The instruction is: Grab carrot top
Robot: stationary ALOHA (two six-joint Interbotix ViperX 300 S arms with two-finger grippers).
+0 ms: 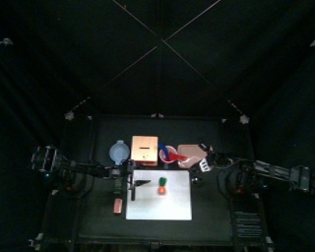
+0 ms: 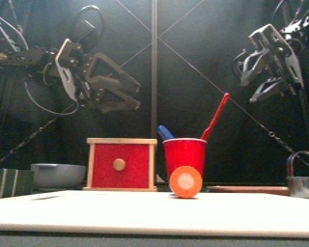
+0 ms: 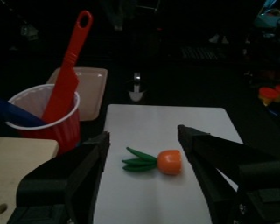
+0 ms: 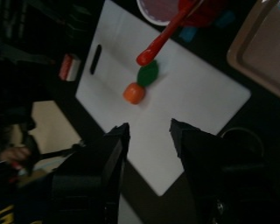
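Note:
A tiny orange toy carrot (image 3: 170, 161) lies on the white sheet (image 3: 213, 131), its dark green carrot top (image 3: 139, 161) pointing toward the red cup. My left gripper (image 3: 143, 133) hangs above the sheet, open, with the carrot framed between its jaws and nothing held. In the right wrist view the carrot top (image 4: 149, 74) lies next to the orange body (image 4: 136, 92). My right gripper (image 4: 147, 129) is open and raised beside the sheet. The front view shows the carrot (image 2: 184, 180) end-on, the green tuft hidden behind it. Seen from above, the carrot (image 1: 160, 185) lies mid-sheet.
A red cup (image 2: 185, 154) holding a red spatula (image 3: 70, 61) stands behind the sheet, with a red wooden box (image 2: 123, 164) and a grey bowl (image 2: 57, 174) to its left. A small red-orange stick (image 1: 117, 205) lies left of the sheet. A tray (image 4: 265, 39) sits to the right of the cup.

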